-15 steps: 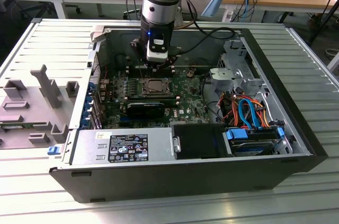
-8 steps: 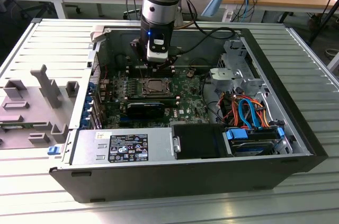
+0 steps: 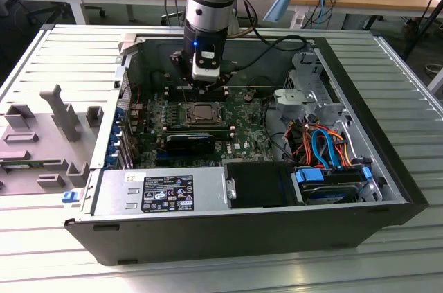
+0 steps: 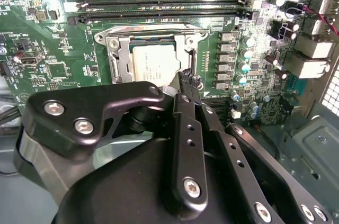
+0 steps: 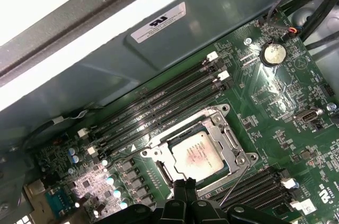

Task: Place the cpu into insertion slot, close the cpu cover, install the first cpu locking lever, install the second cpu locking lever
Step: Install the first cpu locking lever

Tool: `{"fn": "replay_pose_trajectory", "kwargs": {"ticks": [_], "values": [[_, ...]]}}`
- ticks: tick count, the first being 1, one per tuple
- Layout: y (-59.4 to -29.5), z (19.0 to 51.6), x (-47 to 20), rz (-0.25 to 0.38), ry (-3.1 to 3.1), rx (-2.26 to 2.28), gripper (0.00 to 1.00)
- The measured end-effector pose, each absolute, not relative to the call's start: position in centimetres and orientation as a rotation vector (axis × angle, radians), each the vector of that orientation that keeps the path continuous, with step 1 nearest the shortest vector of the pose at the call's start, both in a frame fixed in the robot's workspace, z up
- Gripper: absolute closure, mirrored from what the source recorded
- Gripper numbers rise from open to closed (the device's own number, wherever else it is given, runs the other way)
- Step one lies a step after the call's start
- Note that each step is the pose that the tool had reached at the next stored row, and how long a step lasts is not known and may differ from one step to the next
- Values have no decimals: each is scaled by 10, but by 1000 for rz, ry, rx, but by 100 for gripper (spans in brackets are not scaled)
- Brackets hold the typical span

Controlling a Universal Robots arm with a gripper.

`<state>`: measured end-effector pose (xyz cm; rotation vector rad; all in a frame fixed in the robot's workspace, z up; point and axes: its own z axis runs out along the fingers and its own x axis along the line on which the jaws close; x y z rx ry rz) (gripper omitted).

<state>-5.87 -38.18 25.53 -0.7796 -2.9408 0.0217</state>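
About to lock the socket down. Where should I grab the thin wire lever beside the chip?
Probably pinch the lever near its free end, coming from above and across the wire: it is a thin rod slanting clear of the board beside the cover.

Second wrist view: the gripper [image 4: 185, 83] hides the near edges of the cpu [image 4: 152, 61] and the insertion slot [image 4: 119, 62]. First wrist view: the gripper is cut off by the picture's edge. Exterior view: the arm [image 3: 208, 2] is cut off by the upper edge, and the slot's parts are too small to tell apart.
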Motion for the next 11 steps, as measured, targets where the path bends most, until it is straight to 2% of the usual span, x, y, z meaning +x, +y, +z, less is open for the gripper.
{"fn": "replay_pose_trajectory", "kwargs": {"ticks": [11], "values": [[-382,255,-59,22,-2945,-764,89]]}}
